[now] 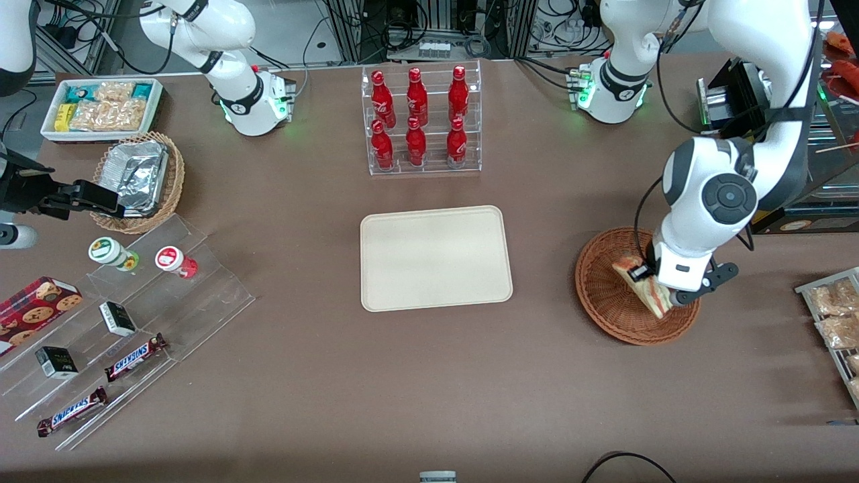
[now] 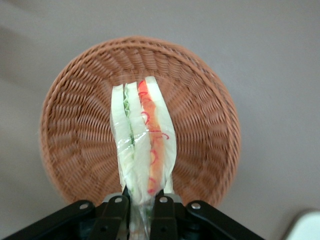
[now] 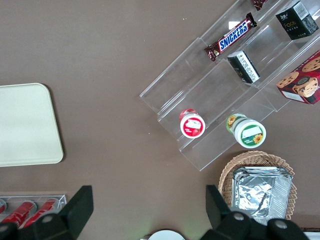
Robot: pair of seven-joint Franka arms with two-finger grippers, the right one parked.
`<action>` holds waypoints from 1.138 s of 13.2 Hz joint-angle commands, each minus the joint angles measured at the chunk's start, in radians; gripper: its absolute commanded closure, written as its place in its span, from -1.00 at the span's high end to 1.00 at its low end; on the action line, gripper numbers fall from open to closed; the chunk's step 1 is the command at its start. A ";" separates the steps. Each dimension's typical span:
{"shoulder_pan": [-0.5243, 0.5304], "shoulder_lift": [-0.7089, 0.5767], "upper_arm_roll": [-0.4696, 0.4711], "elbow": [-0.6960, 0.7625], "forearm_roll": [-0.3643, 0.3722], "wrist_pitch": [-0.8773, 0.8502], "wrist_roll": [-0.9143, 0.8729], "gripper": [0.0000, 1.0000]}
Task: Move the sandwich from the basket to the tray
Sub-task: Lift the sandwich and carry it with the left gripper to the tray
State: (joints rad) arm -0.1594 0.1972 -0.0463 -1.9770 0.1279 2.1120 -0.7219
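Observation:
The sandwich (image 1: 645, 286) (image 2: 144, 140), a wrapped wedge of pale bread with green and red-orange layers, hangs over the reddish-brown wicker basket (image 1: 607, 288) (image 2: 70, 125). My left gripper (image 1: 654, 285) (image 2: 141, 210) is shut on one end of it, directly above the basket toward the working arm's end of the table. The sandwich looks lifted a little off the basket floor. The cream tray (image 1: 436, 258) (image 3: 25, 125) lies flat at the middle of the table, with nothing on it.
A clear rack of red bottles (image 1: 419, 121) stands farther from the front camera than the tray. Stepped clear shelves with snack bars and cups (image 1: 127, 308), a tan basket with a foil container (image 1: 137, 178) and a white snack bin (image 1: 100, 107) lie toward the parked arm's end. A metal pan of packets (image 1: 835, 315) sits beside the basket.

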 commanded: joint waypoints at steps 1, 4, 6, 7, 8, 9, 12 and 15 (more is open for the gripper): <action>-0.110 0.024 0.000 0.188 0.018 -0.226 -0.005 -1.00; -0.173 0.056 -0.023 0.271 -0.017 -0.267 0.013 -1.00; -0.234 0.079 -0.029 0.311 -0.045 -0.265 0.006 -1.00; -0.268 0.106 -0.029 0.346 -0.053 -0.265 -0.002 -1.00; -0.296 0.128 -0.029 0.381 -0.088 -0.265 -0.004 -1.00; -0.313 0.152 -0.029 0.412 -0.134 -0.264 -0.007 -1.00; -0.385 0.237 -0.035 0.477 -0.145 -0.254 -0.040 -1.00; -0.472 0.355 -0.035 0.578 -0.143 -0.234 -0.062 -1.00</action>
State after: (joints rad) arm -0.5734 0.4529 -0.0919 -1.5095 -0.0085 1.8802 -0.7507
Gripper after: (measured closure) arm 0.841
